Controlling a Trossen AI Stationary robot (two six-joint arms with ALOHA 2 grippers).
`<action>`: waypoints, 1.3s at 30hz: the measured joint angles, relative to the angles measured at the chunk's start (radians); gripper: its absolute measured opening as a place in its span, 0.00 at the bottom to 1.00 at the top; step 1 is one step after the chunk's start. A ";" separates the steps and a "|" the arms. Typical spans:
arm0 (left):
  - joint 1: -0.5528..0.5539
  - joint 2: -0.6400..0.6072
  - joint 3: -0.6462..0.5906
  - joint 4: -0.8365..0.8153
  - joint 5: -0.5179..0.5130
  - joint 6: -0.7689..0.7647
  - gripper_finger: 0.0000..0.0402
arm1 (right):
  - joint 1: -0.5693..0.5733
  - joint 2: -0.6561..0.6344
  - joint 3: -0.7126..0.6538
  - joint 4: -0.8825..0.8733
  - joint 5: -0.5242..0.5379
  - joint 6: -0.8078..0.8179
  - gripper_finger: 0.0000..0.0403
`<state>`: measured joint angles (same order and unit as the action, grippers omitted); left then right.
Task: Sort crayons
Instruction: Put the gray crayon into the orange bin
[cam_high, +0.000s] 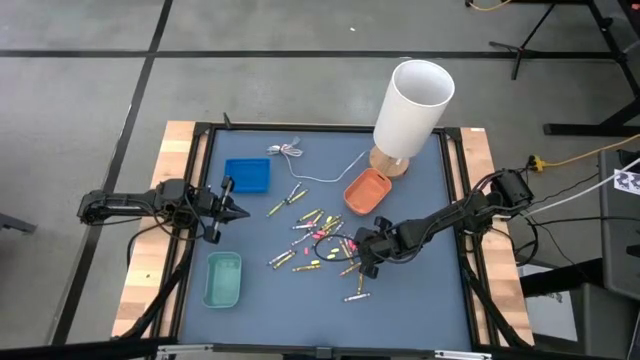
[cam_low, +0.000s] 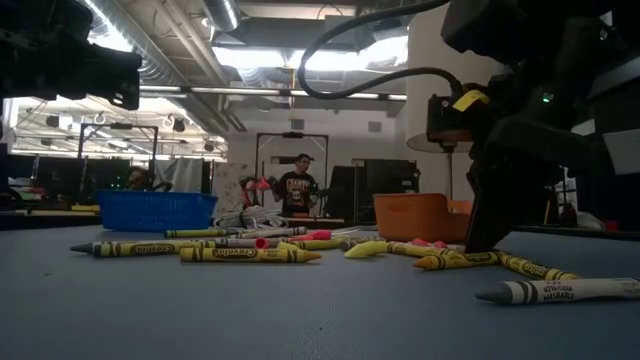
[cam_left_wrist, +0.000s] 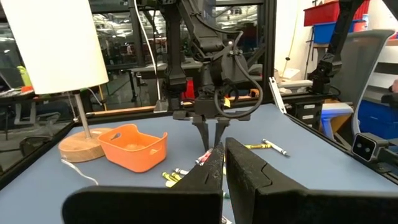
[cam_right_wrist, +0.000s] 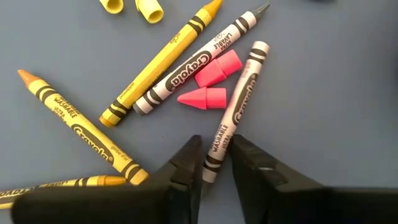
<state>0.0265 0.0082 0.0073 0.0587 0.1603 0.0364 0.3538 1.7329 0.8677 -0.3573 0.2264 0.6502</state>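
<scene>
Right gripper lowered over crayon scatter at mat centre; fingers narrowly parted, straddling end of grey crayon, not yet clamped. Squeeze to be centred on barrel, neighbouring pink pieces avoided. Left gripper parked near blue tray, fingers nearly closed, empty.

Grey floor with dark seams; ceiling strip lights above

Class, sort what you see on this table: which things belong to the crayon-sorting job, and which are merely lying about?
Job: scattered thin wax crayons; blue plastic tray; orange plastic tray; green plastic tray; right gripper straddling a pale crayon.
Lying about: white-shaded wooden-based lamp; thin white cable.
</scene>
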 joint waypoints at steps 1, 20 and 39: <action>0.000 0.000 0.000 0.002 -0.006 0.000 0.01 | 0.000 0.000 0.000 0.000 0.000 0.000 0.19; 0.000 0.000 0.000 0.003 -0.073 0.000 0.01 | -0.001 0.001 -0.001 -0.005 0.002 -0.001 0.03; 0.000 0.000 0.000 0.088 -0.188 0.000 0.01 | -0.003 0.002 0.283 -0.418 0.058 -0.199 0.06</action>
<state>0.0261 0.0086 0.0072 0.1469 -0.0276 0.0364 0.3504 1.7344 1.1511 -0.7755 0.2841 0.4512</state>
